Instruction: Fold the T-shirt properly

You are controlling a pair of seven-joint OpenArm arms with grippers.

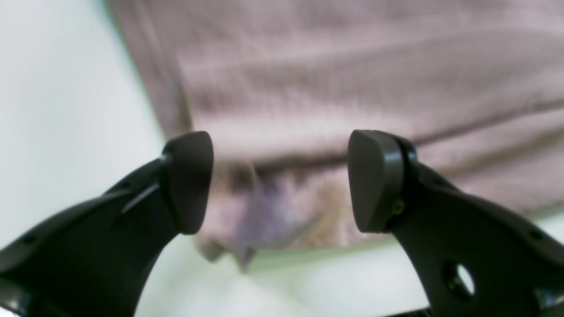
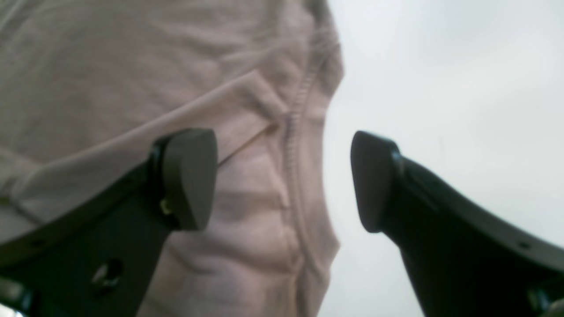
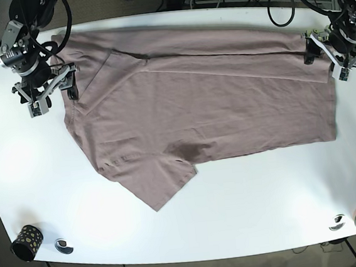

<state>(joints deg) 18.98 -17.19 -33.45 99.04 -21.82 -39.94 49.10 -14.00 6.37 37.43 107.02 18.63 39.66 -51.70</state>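
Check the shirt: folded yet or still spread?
Partly folded. The shirt lies mostly flat on the table, but its far long edge is turned over onto the body, and one sleeve sticks out at the near side.

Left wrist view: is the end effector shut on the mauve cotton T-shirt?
No, the left end effector stands open, mauve cotton T-shirt beyond it.

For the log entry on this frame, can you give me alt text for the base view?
A mauve T-shirt lies spread across a white table, its far long edge folded over and one sleeve pointing toward the near edge. The right hand is open at the shirt's left end and the left hand is open at its far right corner.
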